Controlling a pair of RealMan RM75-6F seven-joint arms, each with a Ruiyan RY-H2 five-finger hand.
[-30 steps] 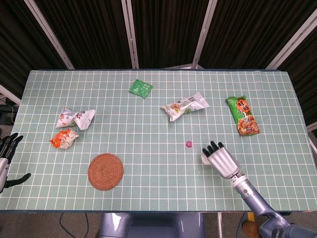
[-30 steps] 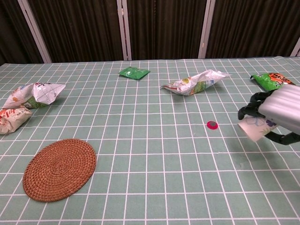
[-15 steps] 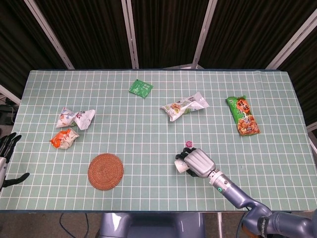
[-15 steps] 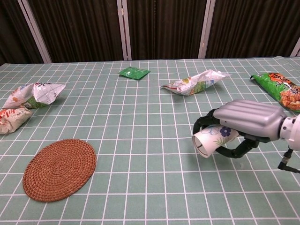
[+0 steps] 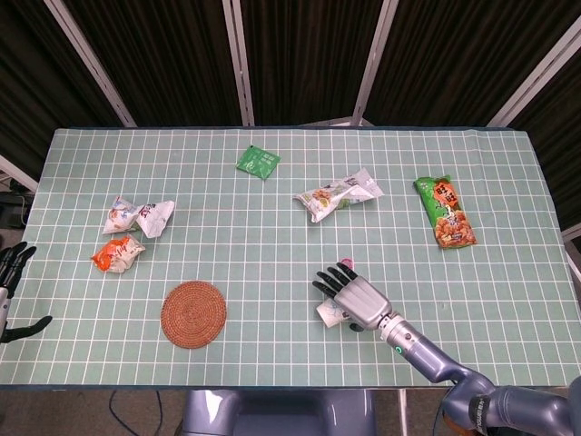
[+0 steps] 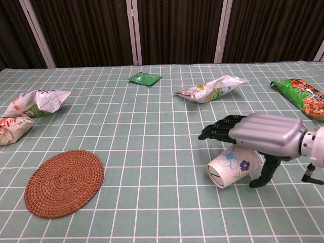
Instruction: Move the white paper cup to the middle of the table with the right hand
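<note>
now | right hand [image 6: 263, 135] fingers spread over | white paper cup [image 6: 230, 166] on side

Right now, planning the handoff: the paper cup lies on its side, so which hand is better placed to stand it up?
Right. The right hand is spread over the white paper cup; the left hand sits off the table's left edge.
</note>
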